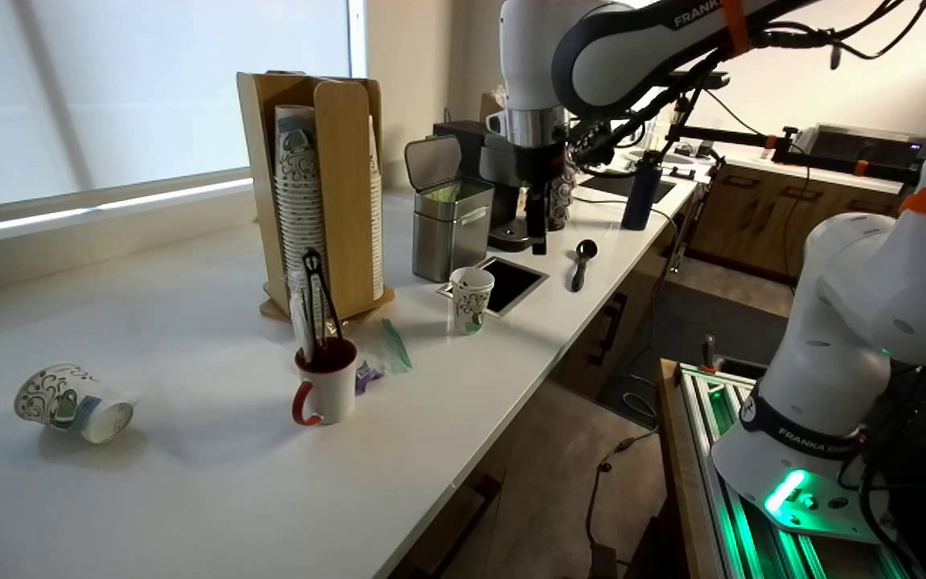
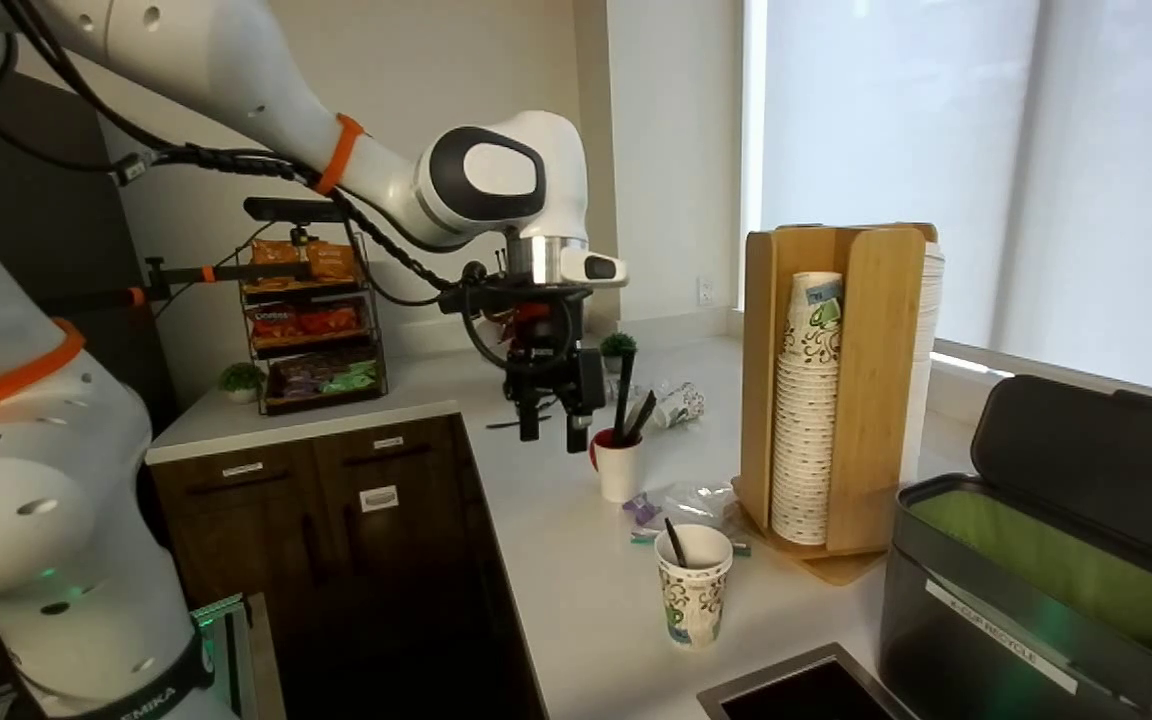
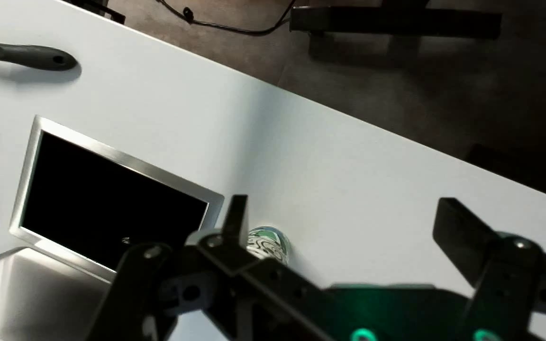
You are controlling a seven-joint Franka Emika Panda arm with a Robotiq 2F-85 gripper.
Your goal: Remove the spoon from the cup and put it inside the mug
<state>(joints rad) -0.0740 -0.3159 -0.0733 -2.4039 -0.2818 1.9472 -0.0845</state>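
A patterned white paper cup stands upright on the counter. In an exterior view a thin black handle, apparently the spoon's, leans out of this patterned cup. No plain whitish-grey cup is in view. The white mug with dark red inside and handle stands farther along the counter and holds several black utensils; it also shows in an exterior view. My gripper is open and empty, above the counter. In the wrist view my gripper has one finger partly hiding the patterned cup.
A wooden holder with stacked paper cups stands behind. A metal canister with lid raised is beside a framed black opening. A black scoop, a plastic bag and a fallen paper cup lie around.
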